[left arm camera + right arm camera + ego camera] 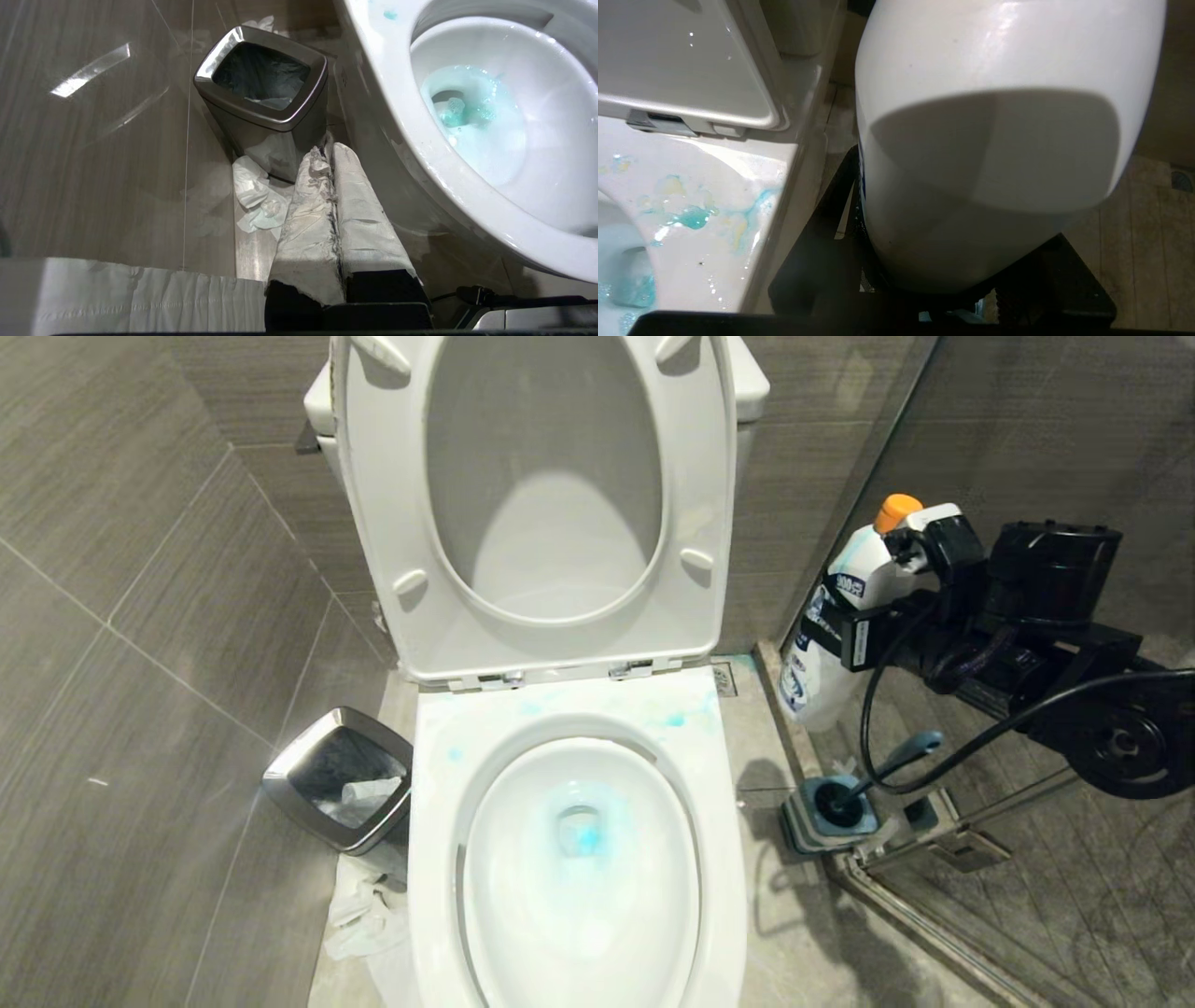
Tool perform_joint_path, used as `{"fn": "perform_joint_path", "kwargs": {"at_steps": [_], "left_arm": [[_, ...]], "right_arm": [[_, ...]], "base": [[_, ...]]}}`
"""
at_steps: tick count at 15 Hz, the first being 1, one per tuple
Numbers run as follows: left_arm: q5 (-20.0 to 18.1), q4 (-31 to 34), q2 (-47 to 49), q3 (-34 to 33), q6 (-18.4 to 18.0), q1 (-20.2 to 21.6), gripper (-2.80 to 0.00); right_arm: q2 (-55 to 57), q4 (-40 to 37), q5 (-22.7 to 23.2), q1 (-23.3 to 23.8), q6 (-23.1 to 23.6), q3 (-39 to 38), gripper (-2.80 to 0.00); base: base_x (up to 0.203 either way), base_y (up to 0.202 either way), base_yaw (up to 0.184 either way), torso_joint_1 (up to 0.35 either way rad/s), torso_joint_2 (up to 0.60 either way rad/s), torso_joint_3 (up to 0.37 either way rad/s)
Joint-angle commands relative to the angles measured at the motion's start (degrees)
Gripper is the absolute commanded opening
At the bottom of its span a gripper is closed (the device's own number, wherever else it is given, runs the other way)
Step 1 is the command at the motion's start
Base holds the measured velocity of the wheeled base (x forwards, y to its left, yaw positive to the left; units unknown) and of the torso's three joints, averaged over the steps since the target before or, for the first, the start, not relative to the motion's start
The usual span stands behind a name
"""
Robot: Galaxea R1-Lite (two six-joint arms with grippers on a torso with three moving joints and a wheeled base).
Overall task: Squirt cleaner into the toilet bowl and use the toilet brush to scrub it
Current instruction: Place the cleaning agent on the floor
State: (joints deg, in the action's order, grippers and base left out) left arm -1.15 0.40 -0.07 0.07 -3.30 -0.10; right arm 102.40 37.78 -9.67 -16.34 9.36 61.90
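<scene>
Right gripper [873,607] clamps white cleaner bottle [840,625] with orange cap, held off floor right of toilet bowl [579,859]. Blue cleaner [583,835] pools in bowl, smears rear rim. Toilet brush [887,767] stands in holder [826,817] below bottle. Left gripper [334,154] pressed together, near bin [261,88].

text: blue label print on white cleaner bottle [822,644] | legibility: too small to read

The right arm [1046,644] is black and chunky, with a round joint and a black cable looping under it. The left gripper [334,158] has two long fingers wrapped in scuffed white tape.
</scene>
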Motion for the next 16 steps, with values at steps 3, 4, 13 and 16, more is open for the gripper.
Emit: {"fn": "perform_joint_path", "kwargs": {"at_steps": [3,4,13,16], "left_arm": [[0.0,0.0,0.1,0.0,0.0,0.0,-2.80],[0.0,0.0,0.1,0.0,0.0,0.0,-2.80],[0.0,0.0,0.1,0.0,-0.1,0.0,-2.80],[0.0,0.0,0.1,0.0,-0.1,0.0,-2.80]], "right_arm": [[1.7,0.4,0.0,0.0,0.3,0.3,-2.80],[1.8,1.3,0.1,0.0,1.3,0.3,-2.80],[5.4,8.5,3.7,0.0,3.3,1.1,-2.80],[8.0,12.7,3.9,0.0,3.5,1.3,-2.80]], "base": [[0.000,0.000,0.000,0.005,0.00,-0.198],[0.000,0.000,0.000,0.002,0.01,-0.198],[0.000,0.000,0.000,0.001,0.00,-0.199],[0.000,0.000,0.000,0.006,0.01,-0.198]]}}
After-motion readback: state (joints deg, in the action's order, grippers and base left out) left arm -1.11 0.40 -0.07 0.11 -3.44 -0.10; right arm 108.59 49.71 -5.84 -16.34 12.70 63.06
